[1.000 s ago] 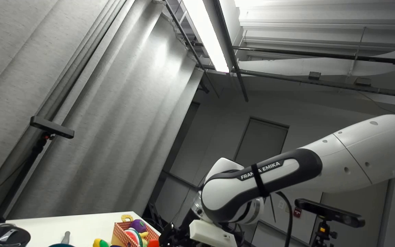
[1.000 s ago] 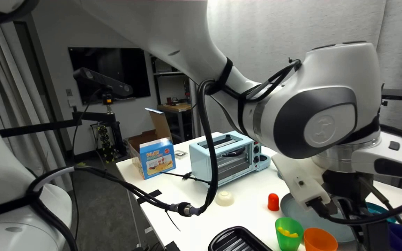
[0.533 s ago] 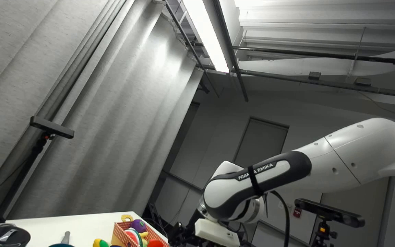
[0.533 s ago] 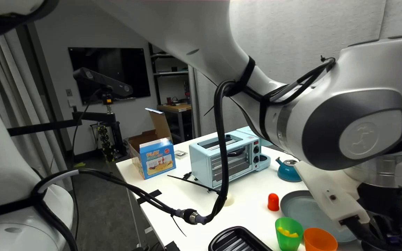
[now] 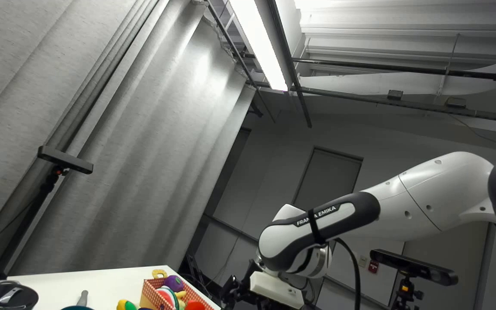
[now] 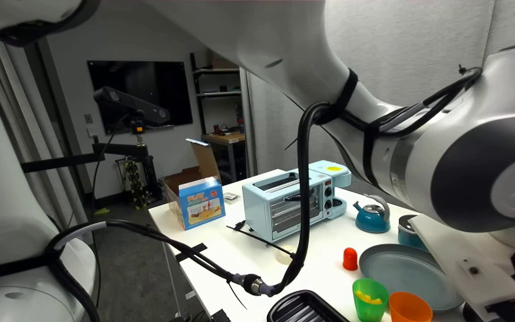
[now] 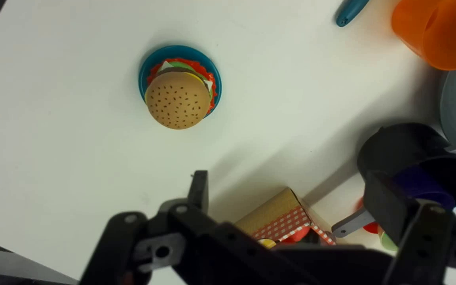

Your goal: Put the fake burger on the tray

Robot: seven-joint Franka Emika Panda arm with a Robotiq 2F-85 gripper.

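The fake burger, with a sesame bun top, sits on a small teal dish in the wrist view. It does not show in either exterior view. A black ridged tray lies at the bottom of an exterior view, partly cut off. My gripper is open and empty, its fingertips spread wide above the table, with the burger beyond the left fingertip. The gripper also shows in an exterior view near the table's edge, partly cut off.
A checkered box of toy food lies below the gripper. A dark pot is at the right finger. Orange cup, green cup, grey round plate, red toy, teal kettle and toaster oven stand on the table.
The arm has moved right in both exterior views. The teal kettle, a teal pot and more of the grey plate now show from behind it. The table objects have not visibly moved.
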